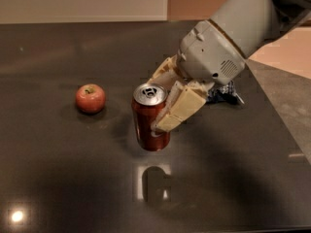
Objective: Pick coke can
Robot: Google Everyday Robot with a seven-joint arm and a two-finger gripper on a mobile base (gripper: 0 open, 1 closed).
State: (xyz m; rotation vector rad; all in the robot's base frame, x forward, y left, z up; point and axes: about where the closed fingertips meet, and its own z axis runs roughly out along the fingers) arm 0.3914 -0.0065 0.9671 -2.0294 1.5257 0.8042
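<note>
The coke can (148, 118) is dark red with a silver top and pull tab. It stands upright in the air, lifted above the dark table (58, 178), with its reflection below it. My gripper (163, 103) reaches in from the upper right and is shut on the can. One beige finger (180, 109) lies across the can's right side and the other sits behind the can.
A round red apple (90, 98) sits on the table to the left of the can. A blue and white crumpled packet (224, 94) lies behind the gripper to the right. The table's right edge runs diagonally at the far right.
</note>
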